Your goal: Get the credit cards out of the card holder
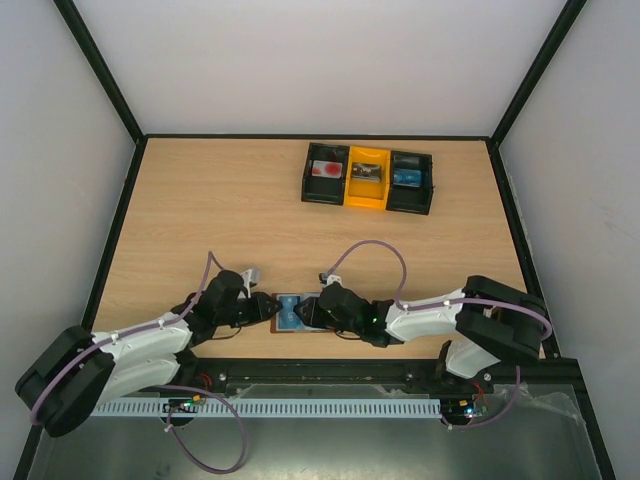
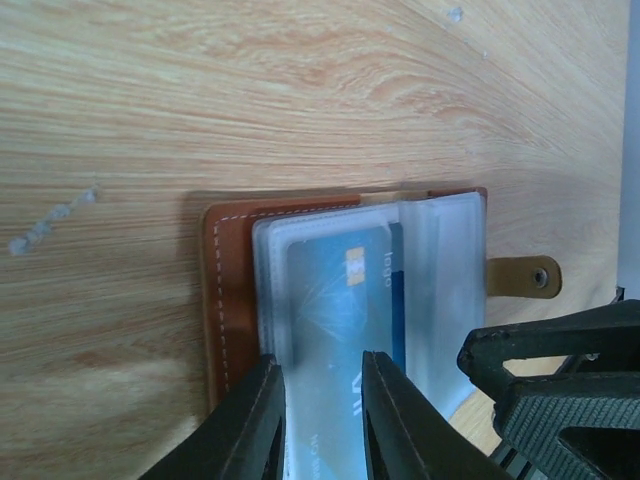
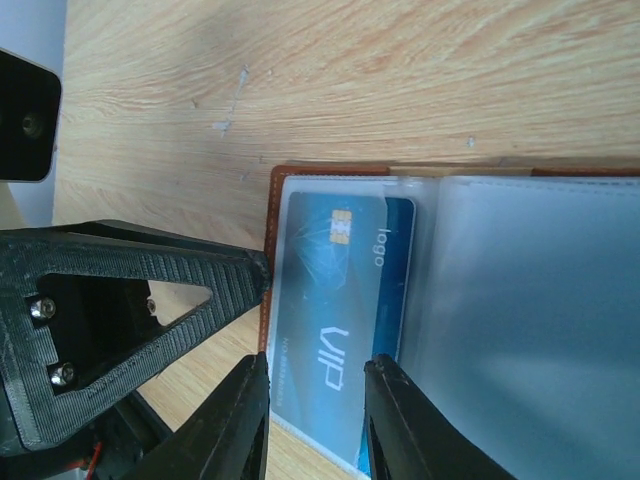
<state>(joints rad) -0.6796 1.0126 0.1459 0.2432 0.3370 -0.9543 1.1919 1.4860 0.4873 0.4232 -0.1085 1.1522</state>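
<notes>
Two claws meet over one holder [image 1: 290, 312], lying open and flat near the front edge of the table [image 1: 200, 210]. Left claw [image 2: 320, 430]: jaws apart, narrow gap, tips at the clear sleeve's near end; blue card [image 2: 340, 285], inside the sleeve, shows in the gap. Contact unclear. Brown cover left of it, tab [image 2: 520, 277] right. Right claw [image 3: 315, 425]: jaws likewise parted, same card's VIP end between them, nothing visibly clamped. Tray [image 1: 365, 204] well apart, back right.

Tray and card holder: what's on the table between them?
Just bare table between the tray and the card holder, as the top view shows. Only two purple cables loop nearby.
</notes>
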